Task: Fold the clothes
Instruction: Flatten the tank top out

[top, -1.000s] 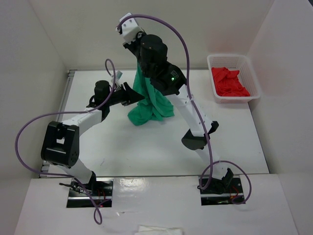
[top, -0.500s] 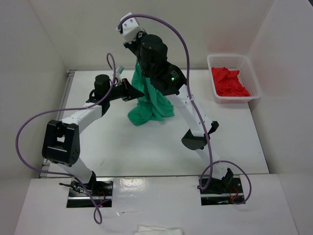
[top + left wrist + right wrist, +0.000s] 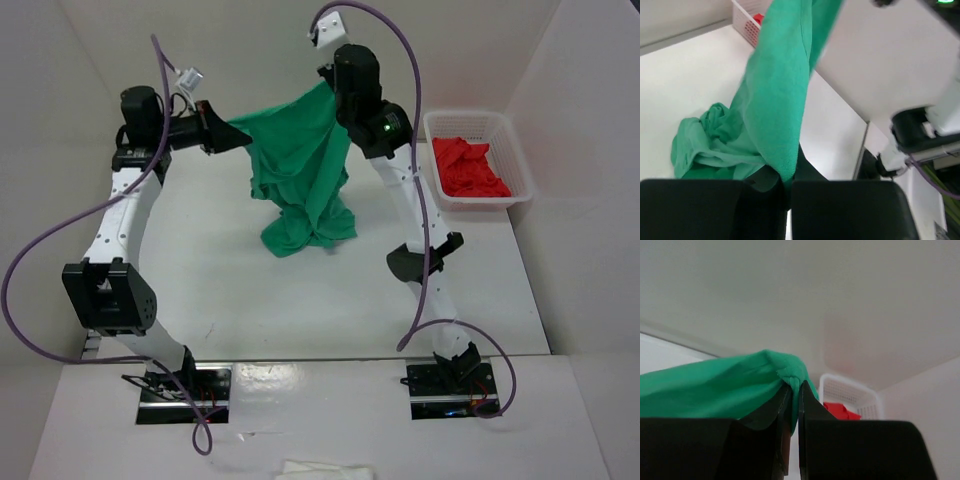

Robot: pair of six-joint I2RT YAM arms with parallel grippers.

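The clothes, a green T-shirt (image 3: 298, 175), hang stretched high above the table between my two grippers, the lower part bunched on the tabletop (image 3: 305, 230). My left gripper (image 3: 222, 133) is shut on the shirt's left edge; in the left wrist view the fabric (image 3: 775, 105) runs up from between the shut jaws of the left gripper (image 3: 789, 182). My right gripper (image 3: 330, 88) is shut on the right edge; the right wrist view shows the right gripper (image 3: 794, 387) pinching a fold of green cloth (image 3: 715, 385).
A white basket (image 3: 475, 122) holding a red garment (image 3: 468, 168) stands at the back right of the white table (image 3: 250, 300). White walls enclose the back and both sides. A white cloth (image 3: 325, 468) lies at the near edge.
The left gripper closed on the shirt's edge and swung up and to the left. The right gripper shifted right. The shirt, which hung as a narrow bundle, is now spread between them.
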